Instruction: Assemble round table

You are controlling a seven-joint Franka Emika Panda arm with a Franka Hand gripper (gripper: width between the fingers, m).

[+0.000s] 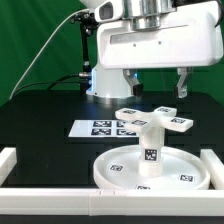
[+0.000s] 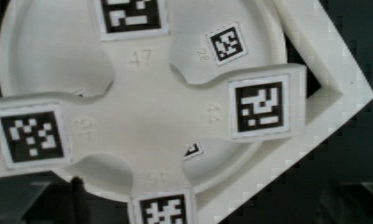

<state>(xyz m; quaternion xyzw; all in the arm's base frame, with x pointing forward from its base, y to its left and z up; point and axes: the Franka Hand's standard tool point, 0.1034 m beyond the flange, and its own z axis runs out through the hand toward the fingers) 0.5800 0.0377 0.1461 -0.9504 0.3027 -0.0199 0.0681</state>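
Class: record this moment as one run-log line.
gripper: open, holding nothing | leg: upright on round disc | cross-shaped base: atop leg | marker board: behind

A black table (image 1: 40, 125) carries a white round disc (image 1: 120, 172) near its front edge. Behind the disc lies the flat marker board (image 1: 98, 127). White rails (image 1: 22, 160) border the table's front and sides.
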